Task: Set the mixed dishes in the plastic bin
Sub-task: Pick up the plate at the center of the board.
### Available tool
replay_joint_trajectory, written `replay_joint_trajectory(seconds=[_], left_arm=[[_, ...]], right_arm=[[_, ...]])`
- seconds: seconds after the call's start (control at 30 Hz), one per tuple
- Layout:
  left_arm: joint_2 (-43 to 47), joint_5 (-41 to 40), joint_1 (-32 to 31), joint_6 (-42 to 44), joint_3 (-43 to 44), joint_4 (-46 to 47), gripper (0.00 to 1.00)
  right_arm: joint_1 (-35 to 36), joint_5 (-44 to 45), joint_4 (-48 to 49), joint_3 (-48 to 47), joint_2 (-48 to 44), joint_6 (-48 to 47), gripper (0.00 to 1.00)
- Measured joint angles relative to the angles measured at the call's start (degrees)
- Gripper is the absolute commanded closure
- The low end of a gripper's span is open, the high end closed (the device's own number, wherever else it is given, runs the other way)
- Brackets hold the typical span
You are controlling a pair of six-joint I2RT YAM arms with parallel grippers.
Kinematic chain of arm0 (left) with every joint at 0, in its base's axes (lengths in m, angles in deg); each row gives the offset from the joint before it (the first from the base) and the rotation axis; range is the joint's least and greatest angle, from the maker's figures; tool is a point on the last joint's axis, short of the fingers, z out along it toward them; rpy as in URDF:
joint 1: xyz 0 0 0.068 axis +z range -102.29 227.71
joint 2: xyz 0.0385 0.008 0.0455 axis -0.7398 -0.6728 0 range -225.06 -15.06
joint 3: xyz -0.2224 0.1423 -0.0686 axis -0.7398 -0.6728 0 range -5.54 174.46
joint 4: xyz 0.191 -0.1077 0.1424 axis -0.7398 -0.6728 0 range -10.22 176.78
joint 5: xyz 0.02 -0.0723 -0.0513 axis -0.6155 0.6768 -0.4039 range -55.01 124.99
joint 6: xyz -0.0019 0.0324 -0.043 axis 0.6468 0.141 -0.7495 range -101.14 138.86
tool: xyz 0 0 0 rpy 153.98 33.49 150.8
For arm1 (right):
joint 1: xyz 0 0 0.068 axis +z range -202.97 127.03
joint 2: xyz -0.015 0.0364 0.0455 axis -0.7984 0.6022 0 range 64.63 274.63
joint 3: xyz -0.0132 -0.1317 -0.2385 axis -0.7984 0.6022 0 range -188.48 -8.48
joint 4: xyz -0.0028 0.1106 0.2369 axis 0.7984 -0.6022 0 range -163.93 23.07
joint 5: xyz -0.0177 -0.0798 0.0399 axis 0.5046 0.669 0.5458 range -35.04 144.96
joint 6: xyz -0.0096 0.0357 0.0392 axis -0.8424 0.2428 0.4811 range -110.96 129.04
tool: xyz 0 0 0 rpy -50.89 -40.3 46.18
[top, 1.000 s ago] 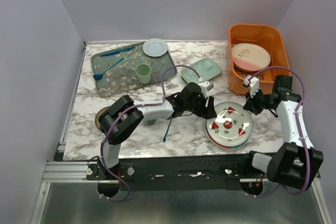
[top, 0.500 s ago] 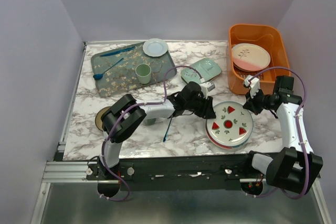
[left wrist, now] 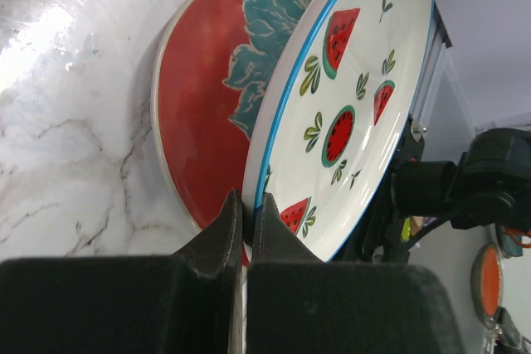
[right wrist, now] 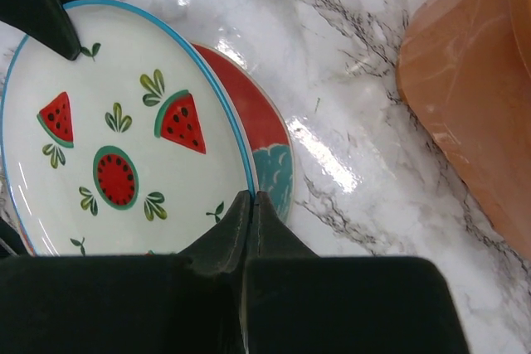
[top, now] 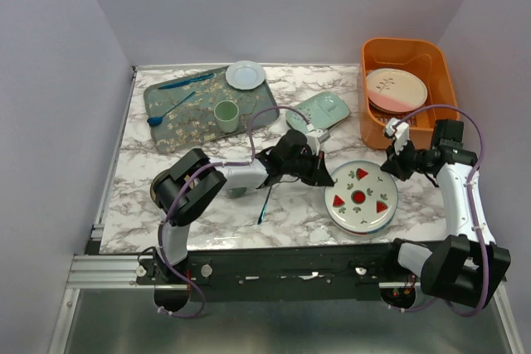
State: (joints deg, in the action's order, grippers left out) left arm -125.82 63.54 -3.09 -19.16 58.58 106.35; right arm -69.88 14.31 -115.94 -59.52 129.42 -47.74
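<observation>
The watermelon plate (top: 358,198) looks hard, smooth and slippery, and I think it would break if dropped. Its thin rim is the best place to hold. It is white with a blue edge and red melon slices. It is held above a red plate (left wrist: 195,122) at 5 o'clock on the table. The left pincer (left wrist: 247,198) pinches its rim. The right pincer (right wrist: 251,198) is closed on the rim too. The orange bin (top: 404,41) waits at 1 o'clock.
</observation>
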Motion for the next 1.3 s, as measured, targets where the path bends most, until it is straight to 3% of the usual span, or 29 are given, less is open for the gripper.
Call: replay_joint_trajectory(seconds=[0.17,0.4,0.63,1.07,1.3], left_arm=[[4.4,0.5,1.2,-4.2,-5.8,3.3,1.00],[11.3,0.2,4.6,-10.6,-12.7,7.9,1.00],[17.4,-1.9,6.4,-13.6,-15.2,9.1,1.00],[26.3,-8.2,7.3,-14.0,-16.7,7.9,1.00],[26.6,-10.4,7.3,-14.1,-16.7,7.5,1.00]], right_arm=[[0.2,-3.1,-1.7,-2.1,0.0,2.2,0.53],[0.2,-8.1,-4.8,-9.0,-1.1,6.1,0.28],[0.2,-11.6,-5.5,-10.3,-1.9,12.8,0.25],[0.2,-15.4,-0.2,-8.2,-2.2,34.4,0.23],[0.2,-22.4,-0.2,-7.9,-0.6,40.1,0.37]])
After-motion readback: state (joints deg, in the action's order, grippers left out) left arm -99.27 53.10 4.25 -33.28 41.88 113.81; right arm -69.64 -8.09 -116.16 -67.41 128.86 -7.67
